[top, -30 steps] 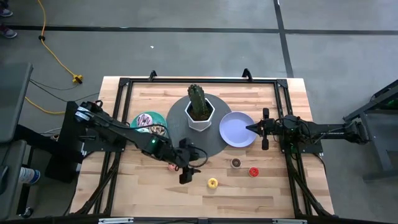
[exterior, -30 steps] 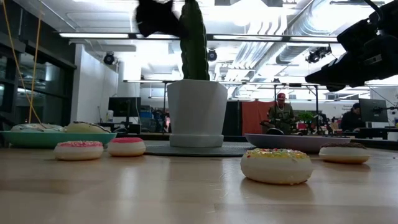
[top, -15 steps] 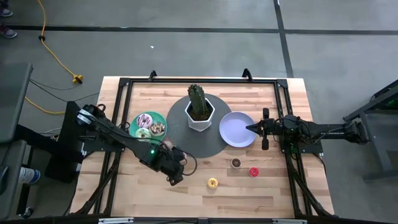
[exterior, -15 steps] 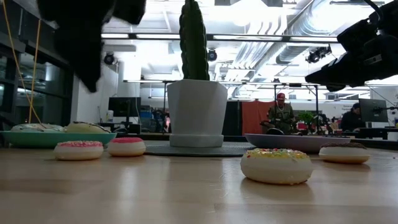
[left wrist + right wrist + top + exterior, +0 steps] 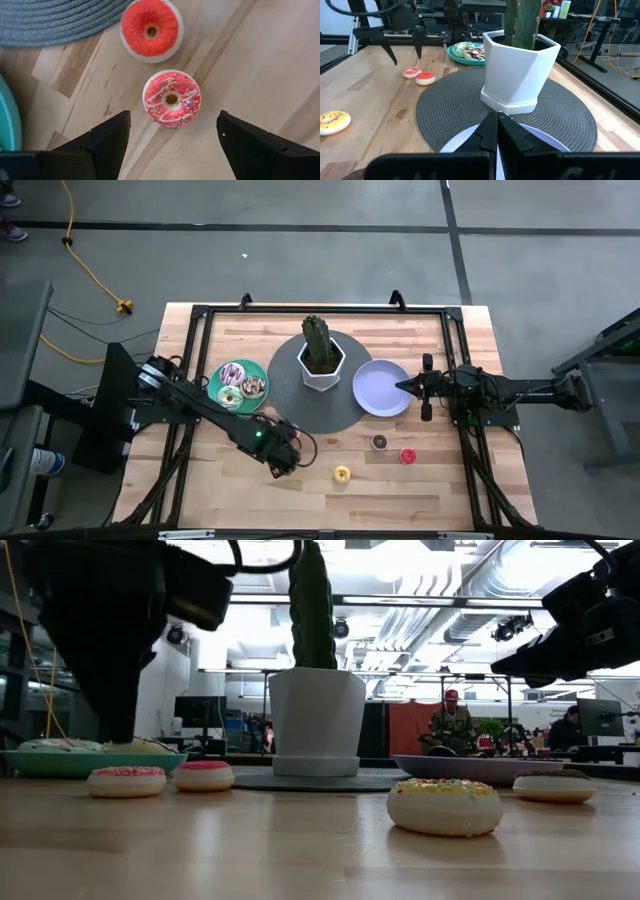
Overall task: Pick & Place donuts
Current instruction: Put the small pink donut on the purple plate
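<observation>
Wooden table (image 5: pixel 420 475), grey concrete floor (image 5: pixel 300 260)

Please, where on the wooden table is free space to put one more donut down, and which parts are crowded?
The round lavender plate is bare. Bare wood also lies along the far edge behind the cactus in its white pot. Crowded: the teal plate holding donuts, and the near strip, where the left claw hangs open over the pink sprinkled donut.

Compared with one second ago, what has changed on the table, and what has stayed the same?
The left gripper swung back toward the teal plate and came down, open, over the pink sprinkled donut beside the red donut. It holds nothing. The right gripper stayed shut over the lavender plate; no donut moved.
</observation>
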